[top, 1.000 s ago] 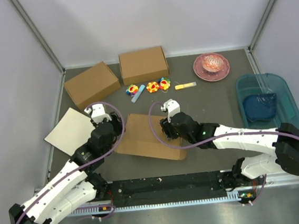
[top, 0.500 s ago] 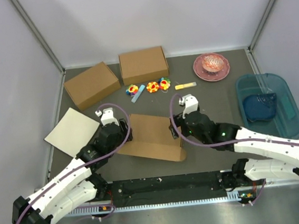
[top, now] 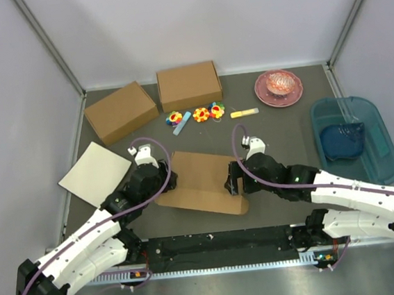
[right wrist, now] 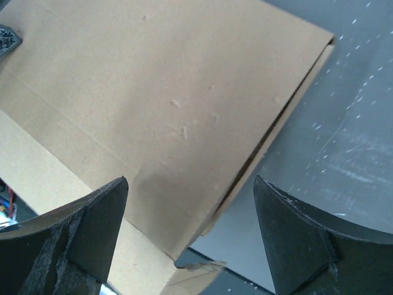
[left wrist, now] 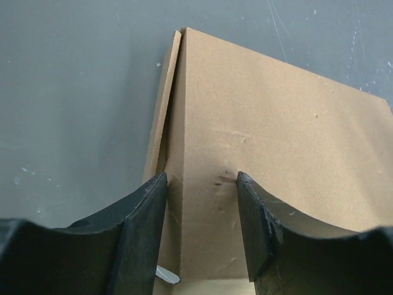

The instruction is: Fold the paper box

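Note:
The paper box (top: pixel 200 178) is a shallow brown cardboard mailer lying between my two arms, its lid down and a paler front flap toward the near edge. My left gripper (top: pixel 163 185) is at its left end. In the left wrist view the fingers (left wrist: pixel 153 190) stand apart over the box's left side wall and lid (left wrist: pixel 276 135), gripper (left wrist: pixel 199 184) closed on the box. My right gripper (top: pixel 236 178) is at the right end. There the gripper (right wrist: pixel 190 190) gapes wide across the box's right edge (right wrist: pixel 153 92), with a loose flap tip showing below.
Two formed cardboard boxes (top: pixel 120 111) (top: pixel 189 85) stand at the back. An off-white board (top: pixel 95 172) lies at the left. Small colourful toys (top: pixel 195 114) and a yellow stick (top: pixel 245 113) lie behind the box. A pink dish (top: pixel 278 86) and a blue tub (top: pixel 353 136) are at the right.
My right gripper has shifted a little at the box's right end and opened wider. My left gripper has shifted a little right onto the box's left end.

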